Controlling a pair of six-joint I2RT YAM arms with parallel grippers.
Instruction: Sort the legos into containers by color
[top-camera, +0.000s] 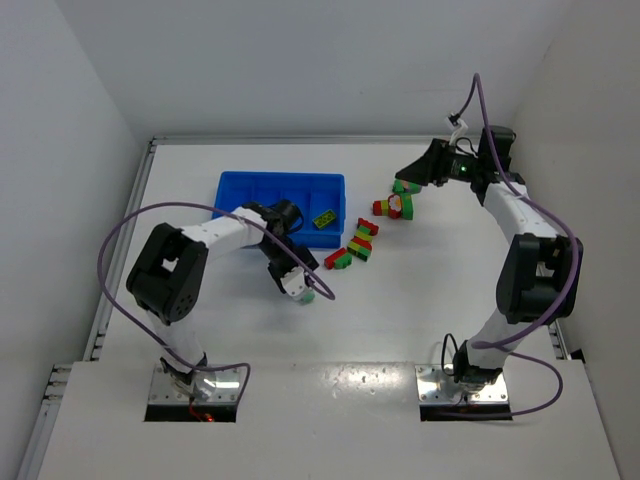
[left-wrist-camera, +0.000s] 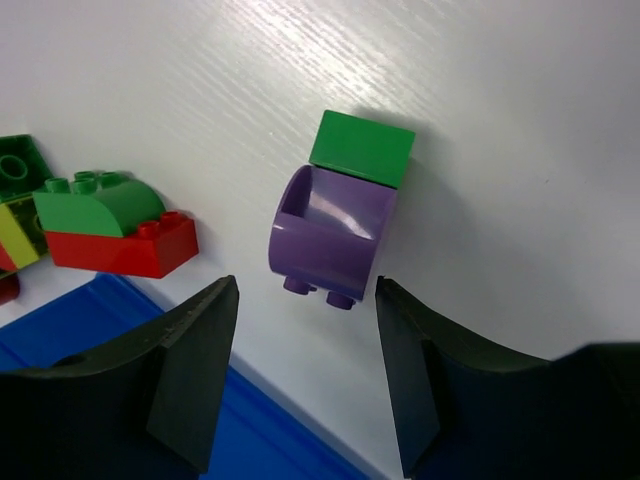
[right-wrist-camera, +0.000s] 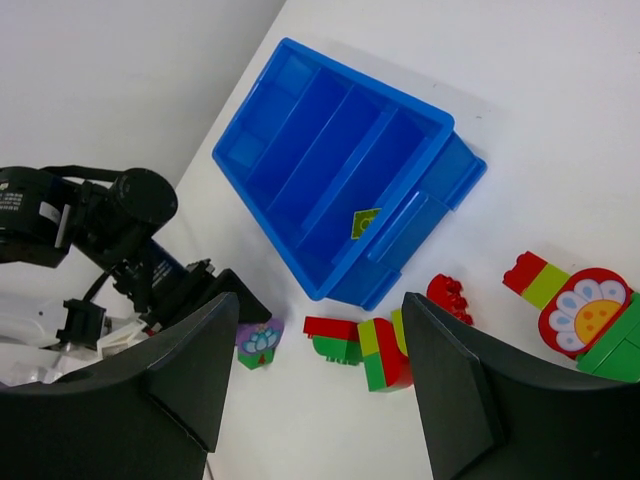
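A purple lego with a green brick stuck to it (left-wrist-camera: 340, 215) lies on the white table just beyond my left gripper's (left-wrist-camera: 305, 310) fingertips. That gripper is open, with nothing between the jaws, and hovers near the tray's front right corner (top-camera: 296, 282). A green-on-red clump (left-wrist-camera: 115, 225) lies to its right. More red, green and yellow-green legos (top-camera: 360, 247) trail to the right of the blue tray (top-camera: 232, 185). One yellow-green brick (right-wrist-camera: 365, 222) lies in the tray's end compartment. My right gripper (right-wrist-camera: 320, 310) is open and empty, high above the far right legos (top-camera: 405, 172).
A round flower-printed brick (right-wrist-camera: 590, 315) and a loose red piece (right-wrist-camera: 450, 297) lie right of the tray. White walls close the table at the back and sides. The left arm's cable (top-camera: 120, 240) loops over the table's left side.
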